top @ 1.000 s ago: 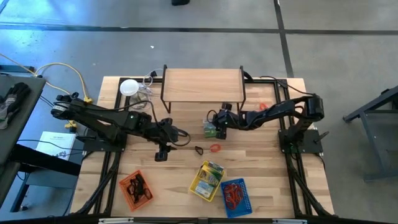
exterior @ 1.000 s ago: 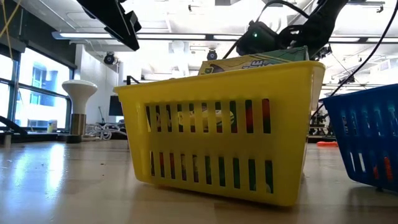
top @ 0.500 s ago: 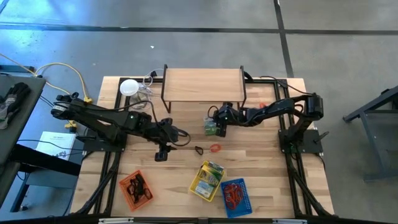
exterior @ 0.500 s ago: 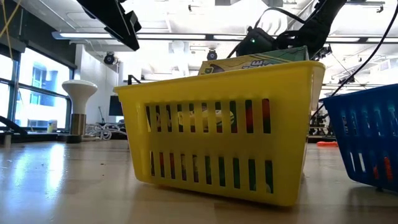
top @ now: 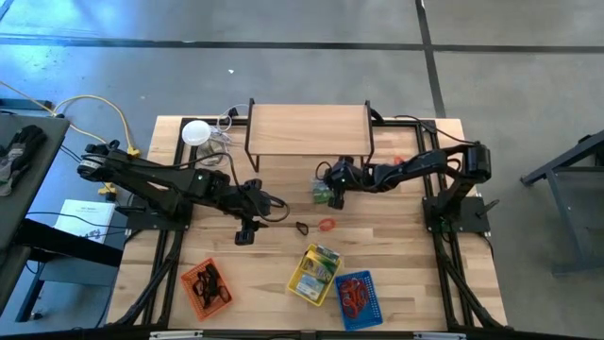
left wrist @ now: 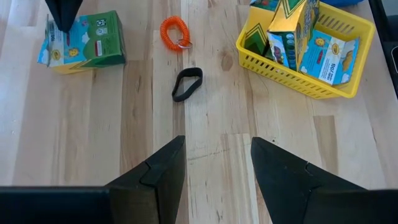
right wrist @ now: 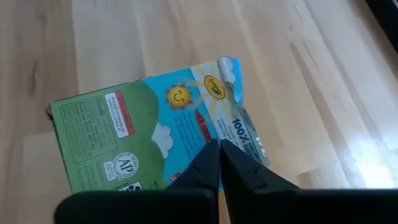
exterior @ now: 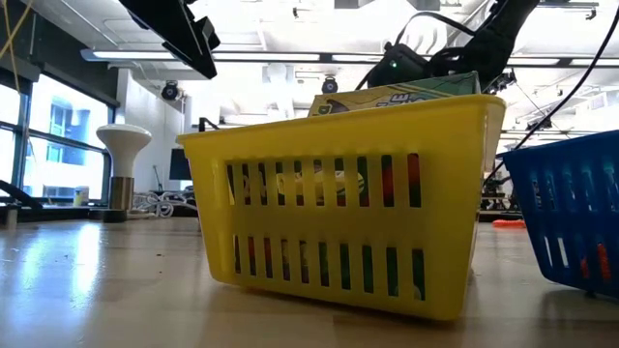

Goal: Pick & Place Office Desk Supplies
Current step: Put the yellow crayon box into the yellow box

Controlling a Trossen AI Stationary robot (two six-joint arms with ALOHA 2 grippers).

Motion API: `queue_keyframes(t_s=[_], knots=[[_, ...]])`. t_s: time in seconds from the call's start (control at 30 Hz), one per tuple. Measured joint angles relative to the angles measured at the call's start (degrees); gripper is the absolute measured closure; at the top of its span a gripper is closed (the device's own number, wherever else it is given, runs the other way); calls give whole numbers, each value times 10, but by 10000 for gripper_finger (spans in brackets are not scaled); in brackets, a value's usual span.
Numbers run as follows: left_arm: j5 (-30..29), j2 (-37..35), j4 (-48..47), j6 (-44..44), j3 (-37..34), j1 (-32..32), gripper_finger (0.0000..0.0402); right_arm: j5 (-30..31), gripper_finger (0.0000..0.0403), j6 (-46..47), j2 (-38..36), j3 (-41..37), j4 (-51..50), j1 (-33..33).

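A green-and-blue crayon box [right wrist: 155, 130] lies flat on the table in front of the wooden shelf [top: 309, 129], also seen as the box [top: 322, 195] from above. My right gripper [right wrist: 219, 152] is shut over the box's blue end. An orange coil band [left wrist: 175, 32] and a black loop [left wrist: 187, 84] lie on the bare wood between the two arms. My left gripper [left wrist: 217, 162] hovers open above the table, a little to the left of the loop, with nothing between its fingers. My right gripper has its shut fingertips [right wrist: 210, 155] on the box's upper face near the blue end [right wrist: 233, 134]. They come slanting down from the table's right side. Whether any cardboard is caught between them I cannot tell. The box lies on the table.
A yellow basket [top: 316, 274] with crayon boxes, a blue basket [top: 356, 295] with red pieces and an orange basket [top: 206, 286] with black pieces stand near the front edge. A white disc [top: 195, 132] with clear wiring sits at the back left.
My right gripper has shut over the crayon box and its wrist has turned a little. The box has stayed lying on the table.
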Motion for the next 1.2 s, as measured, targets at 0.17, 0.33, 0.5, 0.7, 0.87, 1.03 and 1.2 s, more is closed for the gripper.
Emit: queue_keyframes(t_s=[0.17,0.33,0.5,0.7,0.87,1.03,1.2], knots=[[0,0,0,0,0,0,224,-1,401,25,-1,0,-10,32],[0,0,0,-2,0,0,224,-16,401,58,-1,0,-9,82],[0,0,0,-3,0,0,224,35,401,34,-15,-1,4,143],[1,0,0,-12,0,0,224,115,369,17,-41,16,8,173],[3,0,0,-12,0,-3,224,111,297,23,-45,17,-9,158],[4,0,-1,-12,0,-11,224,61,244,60,-45,17,-50,127],[4,0,-1,-5,0,-20,224,34,232,46,-45,17,-53,121]])
